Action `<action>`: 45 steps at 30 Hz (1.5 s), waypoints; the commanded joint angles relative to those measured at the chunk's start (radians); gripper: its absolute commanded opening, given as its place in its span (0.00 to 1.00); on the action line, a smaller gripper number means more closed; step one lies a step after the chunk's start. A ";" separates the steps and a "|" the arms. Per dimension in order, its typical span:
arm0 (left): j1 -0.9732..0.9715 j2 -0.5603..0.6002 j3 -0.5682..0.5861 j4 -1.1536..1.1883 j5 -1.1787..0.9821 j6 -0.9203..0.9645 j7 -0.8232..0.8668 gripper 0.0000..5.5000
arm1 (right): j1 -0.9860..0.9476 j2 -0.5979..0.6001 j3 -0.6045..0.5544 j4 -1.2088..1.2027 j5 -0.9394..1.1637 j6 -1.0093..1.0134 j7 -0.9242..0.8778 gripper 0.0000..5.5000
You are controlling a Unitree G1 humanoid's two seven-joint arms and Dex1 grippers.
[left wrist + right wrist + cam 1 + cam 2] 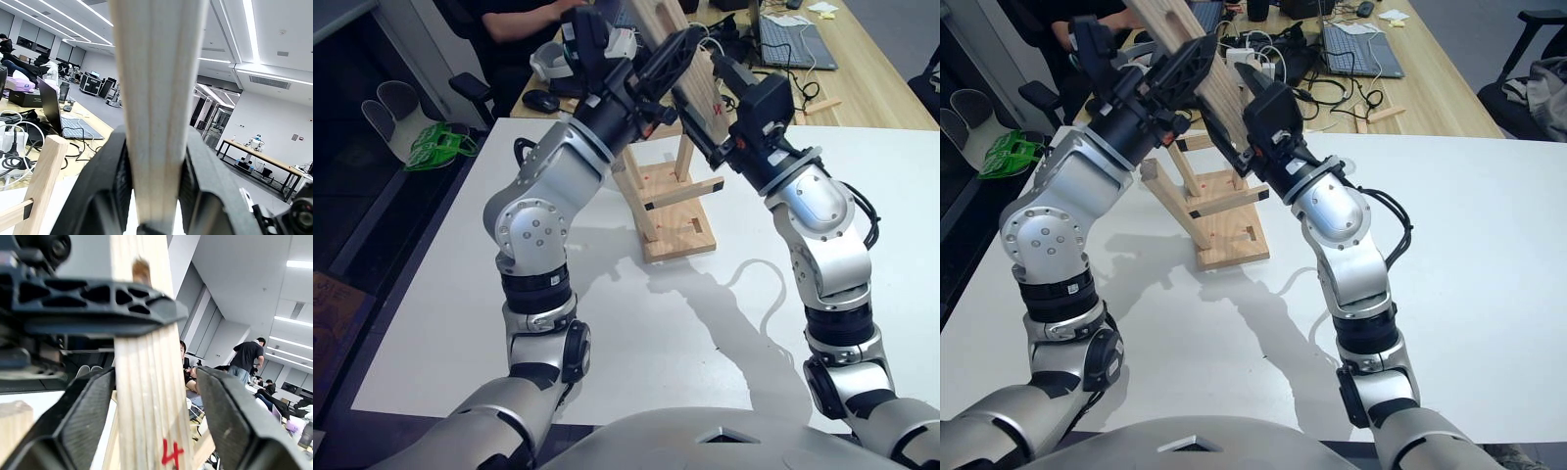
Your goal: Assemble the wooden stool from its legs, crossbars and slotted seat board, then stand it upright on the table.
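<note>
Above far-middle of counter [431,323]: slotted seat board [1163,18] held aloft, tilted, over leg frame [668,196]. Left end effector [658,61] clamps board across its faces; right end effector [703,116] is open around same board lower down. Leg frame stands on counter near far edge. Board likely stiff, light, smooth-faced; could pivot in grip. Best hold: solid wood clear of slots.
</note>
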 commanded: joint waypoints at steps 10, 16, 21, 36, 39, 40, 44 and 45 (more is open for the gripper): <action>-0.057 0.129 0.048 0.081 0.059 -0.039 -0.060 0.18 | 0.051 -0.154 -0.068 -0.007 0.128 0.197 0.185 0.75; -0.102 0.176 0.053 0.120 0.076 -0.047 -0.105 0.18 | 0.037 -0.093 -0.200 -0.024 0.293 0.314 0.131 0.75; -0.100 0.196 0.039 0.110 0.061 -0.014 -0.135 0.18 | 0.009 -0.047 -0.289 -0.028 0.387 0.368 0.052 0.80; -0.092 0.287 -0.158 0.062 0.074 0.049 -0.480 0.18 | -0.168 -0.258 -0.488 -0.010 0.921 0.707 0.213 0.89; -0.084 0.284 -0.160 0.036 0.032 0.080 -0.521 0.18 | -0.233 -0.276 -0.494 0.013 0.989 0.720 0.208 0.89; -0.079 0.290 -0.168 0.028 0.028 0.089 -0.534 0.18 | -0.254 -0.285 -0.491 0.014 1.007 0.726 0.210 0.89; -0.069 0.344 -0.220 0.002 0.048 0.126 -0.591 0.18 | -0.323 -0.329 -0.453 0.017 1.052 0.750 0.241 0.89; -0.073 0.358 -0.233 -0.003 0.054 0.133 -0.607 0.18 | -0.333 -0.339 -0.439 0.016 1.056 0.755 0.254 0.89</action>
